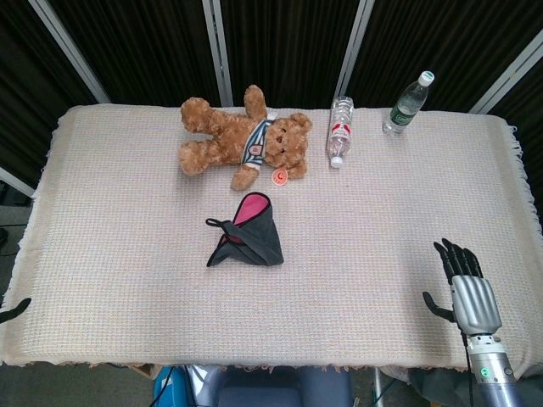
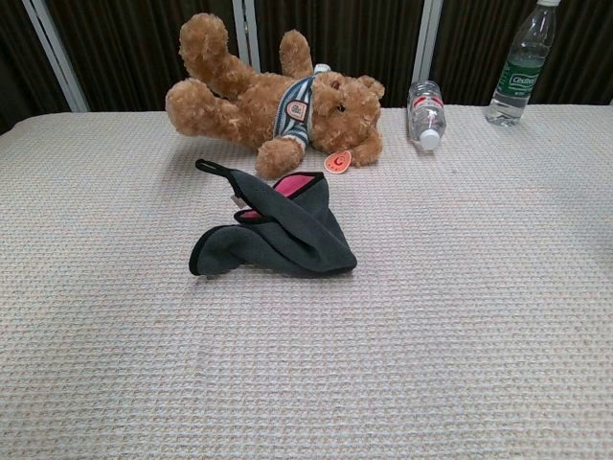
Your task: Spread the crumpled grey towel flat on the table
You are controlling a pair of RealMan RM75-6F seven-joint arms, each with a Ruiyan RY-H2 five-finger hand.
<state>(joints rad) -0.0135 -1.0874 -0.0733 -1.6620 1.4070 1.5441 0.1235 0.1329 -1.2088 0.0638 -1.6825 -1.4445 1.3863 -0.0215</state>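
1. The grey towel (image 1: 248, 233) is lying crumpled near the centre of the head view, bunched into a folded heap with its pink inner side showing at the top and a thin loop sticking out at its upper left.
2. The right hand (image 1: 465, 288) is showing at the lower right of the head view, held above the table with its fingers stretched out and apart, gripping nothing. It is sitting well apart from the towel, which is lying to its left and somewhat higher in the frame.
3. The left hand (image 1: 15, 309) is barely peeking in at the lower left edge of the head view as a dark tip, so I cannot tell how its fingers are set. The towel is lying well apart from it too, toward the centre.
4. In the chest view the towel is sitting just left of centre, and neither hand is showing there.
5. A teddy bear (image 1: 242, 136) is lying on its back just above the towel, near it but apart.
6. A clear bottle (image 1: 340, 131) is lying on its side right of the bear, and a green-labelled bottle (image 1: 407, 103) is standing at the upper right.
7. The towel, bear and bottles are resting on the beige woven table cover (image 1: 110, 220).
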